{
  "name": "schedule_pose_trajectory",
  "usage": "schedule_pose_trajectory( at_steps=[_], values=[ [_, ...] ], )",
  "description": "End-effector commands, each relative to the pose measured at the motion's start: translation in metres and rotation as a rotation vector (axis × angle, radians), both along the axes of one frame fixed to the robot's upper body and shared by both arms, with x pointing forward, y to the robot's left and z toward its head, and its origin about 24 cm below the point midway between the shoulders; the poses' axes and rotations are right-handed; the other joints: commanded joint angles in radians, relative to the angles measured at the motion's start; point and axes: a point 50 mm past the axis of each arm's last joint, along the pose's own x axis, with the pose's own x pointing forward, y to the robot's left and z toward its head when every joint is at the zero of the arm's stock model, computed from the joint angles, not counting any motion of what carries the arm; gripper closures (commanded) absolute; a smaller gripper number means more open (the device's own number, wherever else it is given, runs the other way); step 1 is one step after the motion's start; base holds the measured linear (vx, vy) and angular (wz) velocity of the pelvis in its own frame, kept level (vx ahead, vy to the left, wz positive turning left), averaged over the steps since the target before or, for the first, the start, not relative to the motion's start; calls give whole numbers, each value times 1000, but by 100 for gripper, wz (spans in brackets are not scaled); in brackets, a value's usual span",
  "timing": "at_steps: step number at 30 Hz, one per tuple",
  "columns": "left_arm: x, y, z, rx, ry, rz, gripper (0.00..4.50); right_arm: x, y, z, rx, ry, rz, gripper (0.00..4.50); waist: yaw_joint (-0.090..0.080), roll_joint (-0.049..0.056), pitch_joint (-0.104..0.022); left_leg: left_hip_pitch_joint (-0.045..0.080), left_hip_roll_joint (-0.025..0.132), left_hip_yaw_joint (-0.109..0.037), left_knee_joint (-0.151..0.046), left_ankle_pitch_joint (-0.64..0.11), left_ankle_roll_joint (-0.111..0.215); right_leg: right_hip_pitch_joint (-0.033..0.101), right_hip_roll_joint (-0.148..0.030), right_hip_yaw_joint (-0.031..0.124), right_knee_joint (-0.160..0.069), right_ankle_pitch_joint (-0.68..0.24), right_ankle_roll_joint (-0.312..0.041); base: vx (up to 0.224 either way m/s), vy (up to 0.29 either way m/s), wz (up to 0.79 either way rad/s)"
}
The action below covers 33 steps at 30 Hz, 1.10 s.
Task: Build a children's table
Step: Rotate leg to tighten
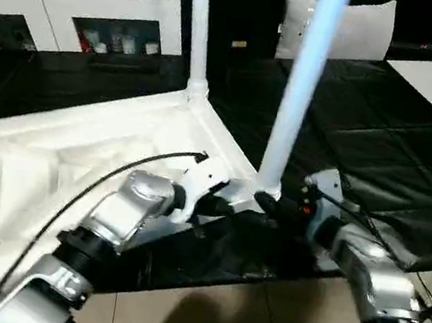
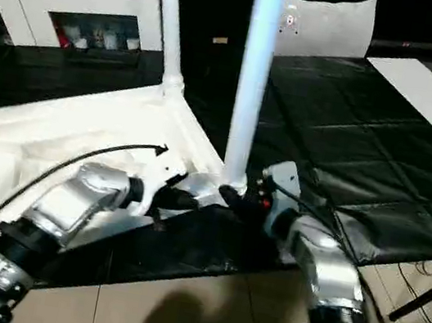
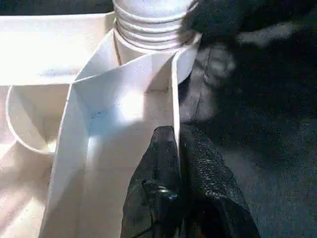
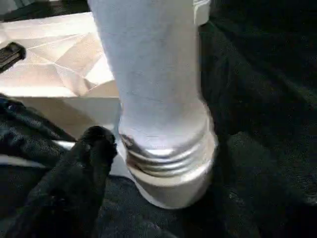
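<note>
a: where's your small white plastic table top (image 1: 75, 163)?
b: upside down on the black padded surface (image 1: 385, 140), near edge. your left hand (image 3: 174, 148) pinches its rim; your right hand (image 1: 271, 206), released, sits beside the near round white leg (image 1: 300, 93).

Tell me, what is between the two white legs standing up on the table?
Between the far leg and the near leg runs the white rim of the upside-down table top. The left eye view shows it.
</note>
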Motion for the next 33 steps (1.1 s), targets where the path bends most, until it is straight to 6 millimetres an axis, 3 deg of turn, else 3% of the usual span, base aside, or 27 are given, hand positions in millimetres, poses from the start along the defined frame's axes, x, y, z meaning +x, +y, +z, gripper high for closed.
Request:
schedule_pose_trajectory(
  at_steps=[1,5,6,8,9,10,12,13,21,33],
  values=[
    [-7,4,-8,71,23,-93,450,-1,-5,13,7,-48,71,34,4,-10,-65,4,36,-4,-62,-212,57,55,-53,53,-83,-180,-172,0,0,0],
    [-11,10,-10,106,31,-185,450,-7,-10,18,-21,-44,161,9,7,-11,-64,6,35,-2,-60,-216,68,55,-53,53,-83,-170,-184,0,0,0],
    [-14,14,-10,123,30,-244,450,-11,-11,19,-21,-34,225,9,8,-21,-63,5,34,1,-60,-215,71,55,-53,54,-85,-183,-184,0,0,0],
    [-18,19,-10,151,29,-332,450,-16,-10,21,-14,-22,314,9,18,-19,-63,4,36,1,-59,-212,81,56,-56,55,-85,-209,-173,0,0,0],
    [-19,20,-10,159,28,-362,450,-17,-10,22,-10,-20,341,34,21,-15,-61,5,39,2,-61,-214,80,52,-56,55,-86,-227,-172,0,0,0],
    [-20,21,-10,161,31,-386,450,-18,-10,24,-10,-24,367,42,22,-21,-62,7,40,3,-61,-217,78,51,-56,55,-88,-236,-171,0,0,0],
    [-23,22,-9,162,40,-428,450,-19,-9,26,-3,-21,411,54,32,-15,-64,13,44,4,-60,-215,69,45,-57,59,-84,-228,-186,0,0,0],
    [-23,23,-9,163,44,-446,450,-19,-9,27,2,-18,427,66,33,-18,-63,14,45,4,-60,-218,68,45,-56,59,-83,-220,-190,0,0,0],
    [-28,22,-7,169,66,-515,450,-23,-2,28,29,32,533,143,47,-21,-64,11,44,5,-59,-211,63,47,-59,61,-77,-214,-195,0,0,0],
    [-29,20,-6,132,78,-532,450,-28,4,22,81,80,584,240,51,-19,-65,10,44,4,-59,-215,56,46,-58,61,-77,-221,-189,0,0,0]
  ],
)
